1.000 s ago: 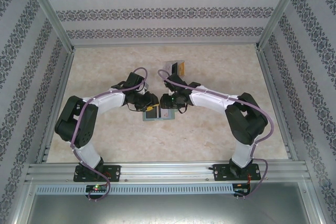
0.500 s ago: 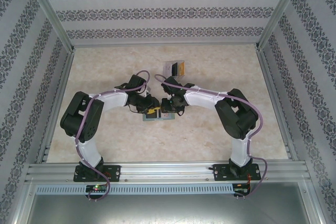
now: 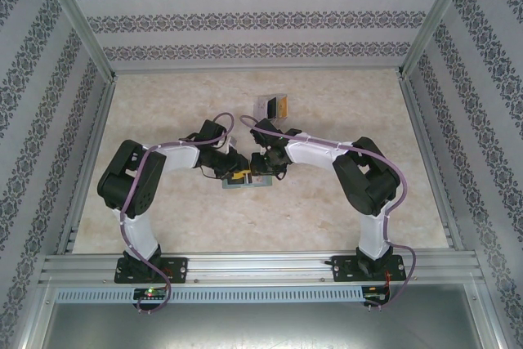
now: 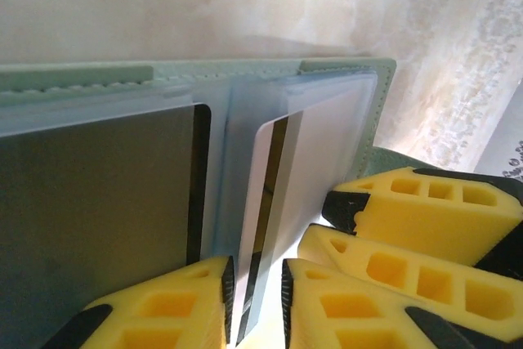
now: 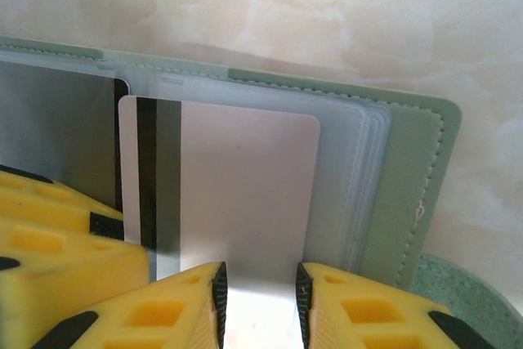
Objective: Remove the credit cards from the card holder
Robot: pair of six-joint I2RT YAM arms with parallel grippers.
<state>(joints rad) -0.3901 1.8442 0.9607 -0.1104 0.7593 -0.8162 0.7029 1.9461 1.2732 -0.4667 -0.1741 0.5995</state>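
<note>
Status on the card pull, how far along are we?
Done: the card holder lies open on the table. In hand: both grippers are on the white striped card at the clear sleeves; the left gripper straddles its edge, the right gripper sits over its face, jaws slightly apart. Left: pulling that card free, then the dark card still in its pocket.

One card holder (image 5: 413, 177), one white card (image 5: 245, 194), one dark card (image 5: 57, 120), one small card stand
</note>
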